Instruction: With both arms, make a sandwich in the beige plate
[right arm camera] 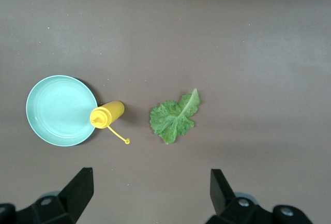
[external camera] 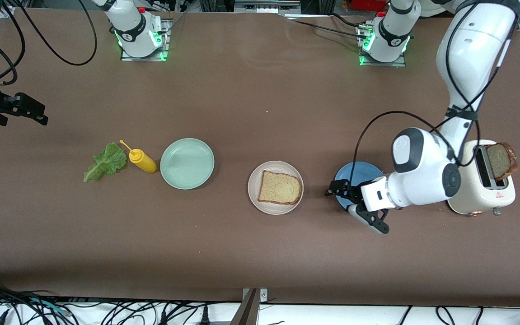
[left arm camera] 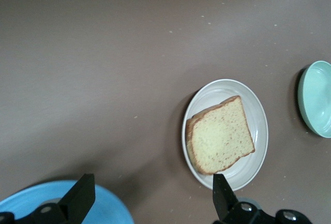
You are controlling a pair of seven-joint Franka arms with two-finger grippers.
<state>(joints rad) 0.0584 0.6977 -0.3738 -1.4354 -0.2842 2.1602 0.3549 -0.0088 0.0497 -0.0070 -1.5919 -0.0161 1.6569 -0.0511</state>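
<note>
One tan bread slice [external camera: 280, 188] [left arm camera: 221, 136] lies flat in the beige plate [external camera: 254, 189] [left arm camera: 227, 87] at mid-table. A second bread slice [external camera: 501, 160] sticks up out of a cream toaster [external camera: 481, 192] at the left arm's end. The green lettuce leaf [external camera: 105, 161] [right arm camera: 175, 115] lies on the table toward the right arm's end. My left gripper [external camera: 353, 204] [left arm camera: 152, 188] is open and holds nothing; it hangs over the edge of a blue plate [external camera: 359, 174] [left arm camera: 111, 211], beside the beige plate. My right gripper [external camera: 34, 113] [right arm camera: 150, 182] is open and waits high over the table near the lettuce.
A yellow mustard bottle [external camera: 142, 160] [right arm camera: 107, 114] lies on its side between the lettuce and a mint green plate [external camera: 187, 163] [right arm camera: 59, 110] [left arm camera: 318, 97]. Bare brown table separates the mint green plate from the beige plate. The toaster stands right beside the left arm's forearm.
</note>
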